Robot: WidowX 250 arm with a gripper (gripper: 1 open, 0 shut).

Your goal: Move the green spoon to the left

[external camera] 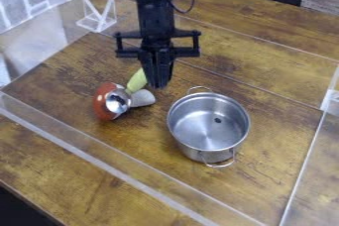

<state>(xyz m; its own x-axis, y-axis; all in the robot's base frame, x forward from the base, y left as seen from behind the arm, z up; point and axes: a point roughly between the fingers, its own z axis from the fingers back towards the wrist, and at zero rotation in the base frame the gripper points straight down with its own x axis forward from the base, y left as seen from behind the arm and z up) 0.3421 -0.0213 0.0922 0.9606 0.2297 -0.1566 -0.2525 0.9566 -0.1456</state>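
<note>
The green spoon [137, 78] lies on the wooden table, its yellow-green handle pointing up and right and its silver bowl down by a red-orange rounded object [103, 98]. My gripper [159, 79] points down just right of the handle's upper end, fingers pressed together. The handle shows beside the fingertips, not between them. The spoon rests on the table.
A steel pot [173, 123] stands empty to the lower right of the spoon. A clear plastic barrier [79, 141] borders the work area in front and at the left. A white wire stand [93, 14] sits at the back left.
</note>
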